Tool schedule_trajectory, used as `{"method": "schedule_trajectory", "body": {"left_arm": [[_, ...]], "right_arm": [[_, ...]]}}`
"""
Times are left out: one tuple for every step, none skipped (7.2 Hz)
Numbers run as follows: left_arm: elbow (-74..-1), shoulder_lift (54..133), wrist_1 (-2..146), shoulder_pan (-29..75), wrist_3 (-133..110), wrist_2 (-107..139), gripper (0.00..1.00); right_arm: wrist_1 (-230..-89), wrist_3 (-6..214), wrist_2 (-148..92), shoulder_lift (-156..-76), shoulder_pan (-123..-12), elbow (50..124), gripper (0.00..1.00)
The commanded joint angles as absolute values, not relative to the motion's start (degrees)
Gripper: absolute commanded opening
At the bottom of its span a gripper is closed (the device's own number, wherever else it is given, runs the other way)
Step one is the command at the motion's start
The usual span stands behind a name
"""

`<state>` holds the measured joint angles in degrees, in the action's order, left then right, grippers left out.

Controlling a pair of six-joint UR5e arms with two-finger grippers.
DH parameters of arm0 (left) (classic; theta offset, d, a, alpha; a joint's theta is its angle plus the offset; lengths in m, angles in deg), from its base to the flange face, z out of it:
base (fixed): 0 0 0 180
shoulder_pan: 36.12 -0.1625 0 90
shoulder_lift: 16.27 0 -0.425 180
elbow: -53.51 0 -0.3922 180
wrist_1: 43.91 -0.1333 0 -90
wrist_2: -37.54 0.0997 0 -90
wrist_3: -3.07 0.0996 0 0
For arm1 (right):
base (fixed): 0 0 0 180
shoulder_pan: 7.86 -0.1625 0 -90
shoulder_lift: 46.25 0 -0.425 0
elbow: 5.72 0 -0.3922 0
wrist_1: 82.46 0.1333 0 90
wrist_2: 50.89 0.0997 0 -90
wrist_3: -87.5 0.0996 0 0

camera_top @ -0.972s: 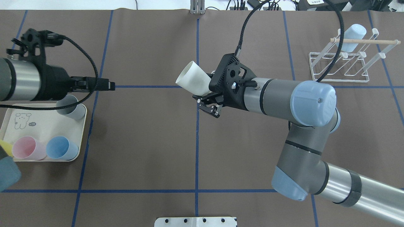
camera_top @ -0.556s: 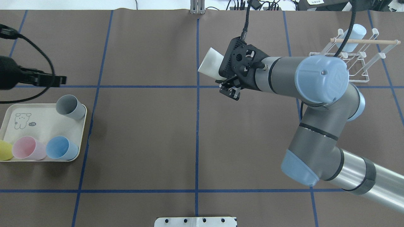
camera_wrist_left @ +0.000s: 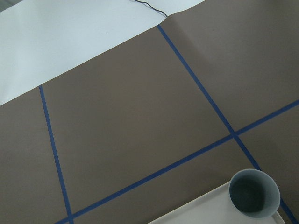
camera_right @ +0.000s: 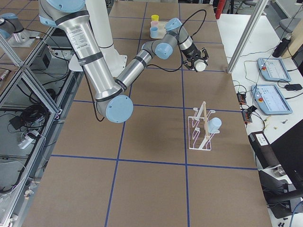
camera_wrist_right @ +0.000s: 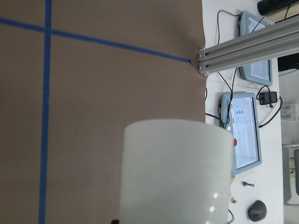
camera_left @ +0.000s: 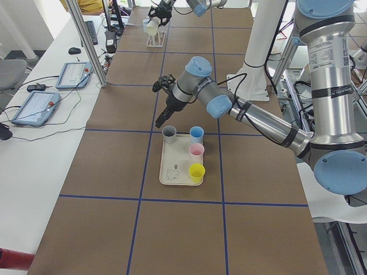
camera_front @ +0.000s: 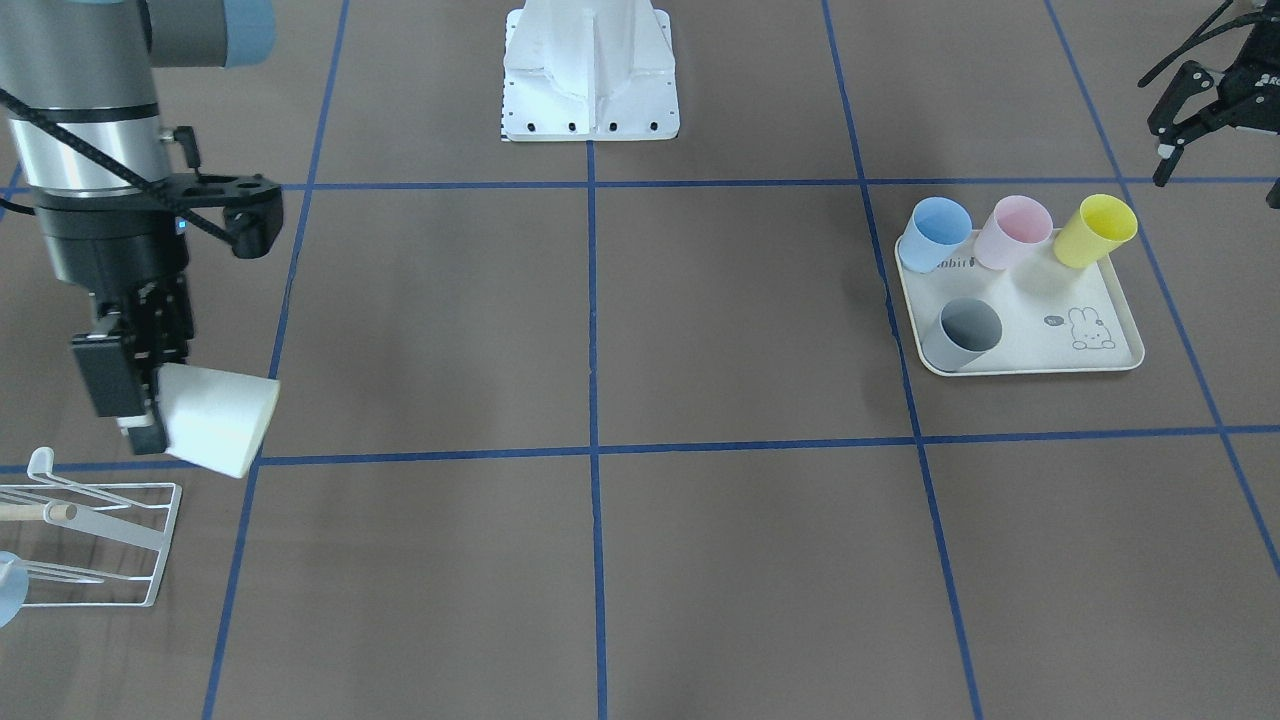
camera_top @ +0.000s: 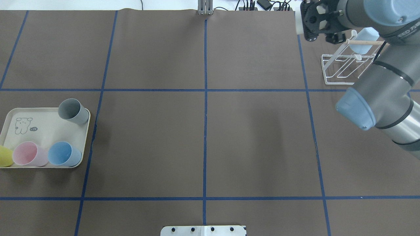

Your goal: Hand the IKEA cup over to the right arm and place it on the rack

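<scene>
1. We judge the hand-over finished. The white IKEA cup (camera_front: pixel 215 418) is in the right tool (camera_front: pixel 150 410), clamped near its base. It lies roughly on its side, with its mouth pointing away from the tool. In the right wrist view the cup's wall fills the lower frame, which fits a firm grasp.

2. The left tool (camera_front: pixel 1215 150) hangs near the tray (camera_front: pixel 1110 360) at the other end of the table (camera_front: pixel 700 560). Its fingers are spread and nothing is between them, so its share of the job looks done.

3. The cup is in the air, just beside the rack (camera_front: pixel 150 545) and not touching it. In the overhead view the right tool sits at the far edge of the table, close to the end of the wooden dowel (camera_top: pixel 364 42).

4. The rack carries one light-blue cup (camera_top: pixel 362 47) on a prong. The prongs nearer the right tool look free.

5. The placing is left to do. The cup's mouth must be turned over a free prong, the cup slid down onto it, and the tool then opened and drawn clear. We put the task at well past halfway.

6. A grey cup (camera_front: pixel 962 335), a blue cup (camera_front: pixel 938 232), a pink cup (camera_front: pixel 1010 230) and a yellow cup (camera_front: pixel 1095 230) stand on the tray.
</scene>
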<state>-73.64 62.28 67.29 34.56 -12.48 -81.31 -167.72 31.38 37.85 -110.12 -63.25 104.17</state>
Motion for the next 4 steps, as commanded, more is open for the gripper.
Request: {"method": "schedule_trajectory", "body": {"left_arm": [[-73.76, 62.04, 67.36, 34.90, -12.58, -82.52, 1.00], [-73.93, 61.95, 67.36, 34.90, -12.93, -82.95, 1.00], [-74.02, 62.21, 67.54, 34.81, -17.37, -85.48, 1.00], [-72.72, 61.96, 71.80, 34.73, -20.98, -85.68, 1.00]], "right_arm": [[-168.68, 10.67, 31.32, -110.85, -67.70, 101.17, 0.28], [-168.07, 4.94, 27.98, -112.68, -67.89, 99.59, 0.28], [-167.89, 2.54, 24.56, -115.13, -67.80, 99.23, 0.27], [-167.28, 2.43, 23.30, -116.11, -67.72, 98.00, 0.27]]}}
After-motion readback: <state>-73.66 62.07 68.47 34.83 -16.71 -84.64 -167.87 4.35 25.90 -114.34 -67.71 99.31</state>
